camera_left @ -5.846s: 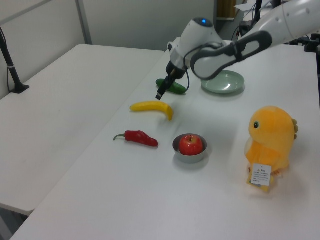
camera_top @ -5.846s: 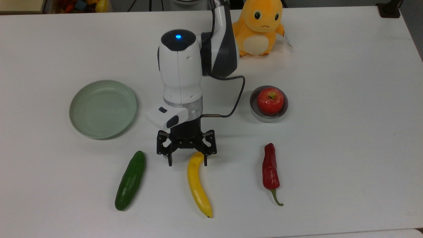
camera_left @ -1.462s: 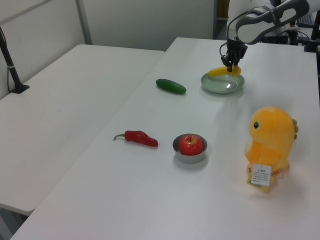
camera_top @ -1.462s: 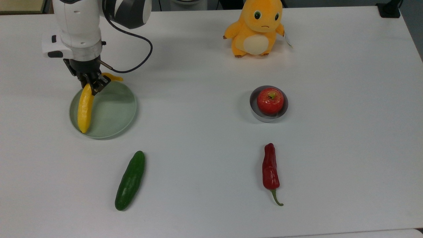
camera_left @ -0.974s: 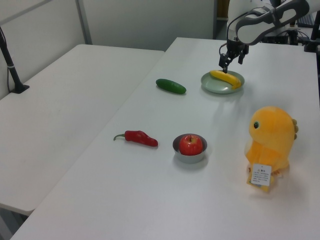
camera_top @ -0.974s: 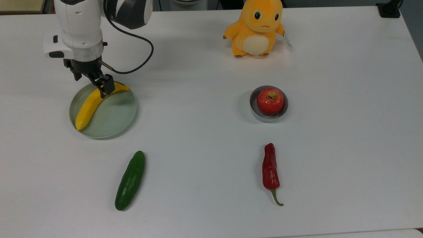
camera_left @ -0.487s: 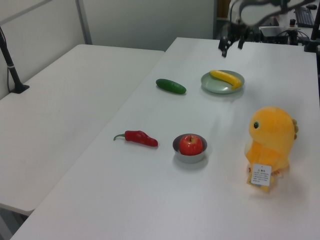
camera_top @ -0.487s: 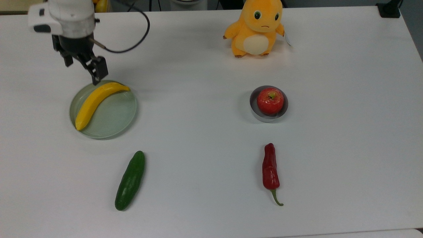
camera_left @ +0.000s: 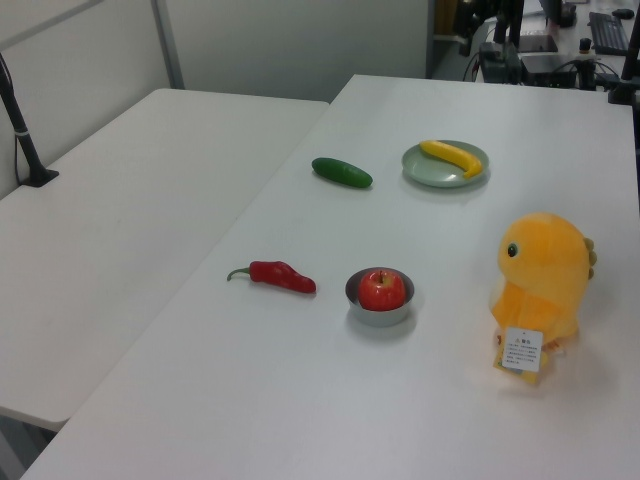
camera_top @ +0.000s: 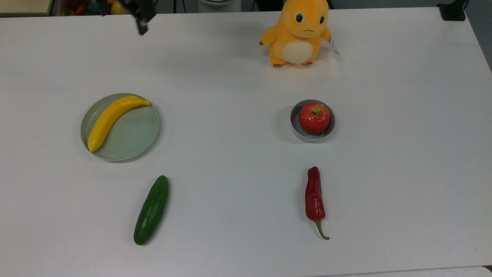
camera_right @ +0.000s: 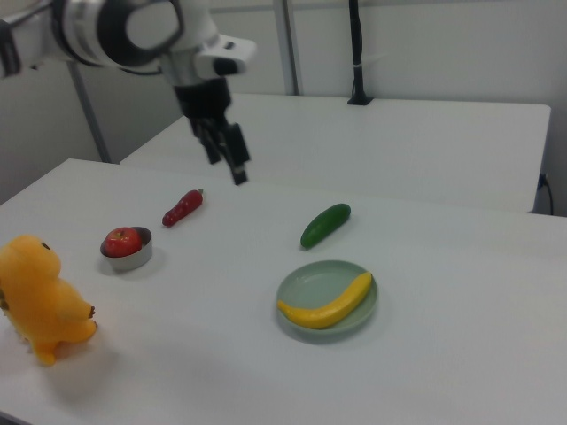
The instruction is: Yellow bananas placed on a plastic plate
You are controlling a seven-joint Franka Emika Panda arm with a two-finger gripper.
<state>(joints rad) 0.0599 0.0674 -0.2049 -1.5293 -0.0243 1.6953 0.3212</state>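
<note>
Since half a second ago the gripper has risen from just above the plastic plate to well clear of it, reaching the top view's upper edge; its fingers stand apart with nothing between them. Taking that plate as the landmark and going near to far in the top view: the cucumber lies nearer the camera than the plate, and the red chili pepper lies off toward the top view's right. On the plate itself the yellow banana rests diagonally, both ends on or near the rim. Level with the plate, well to the top view's right, the small metal bowl holds a red apple. Farther back stands the orange plush toy.
</note>
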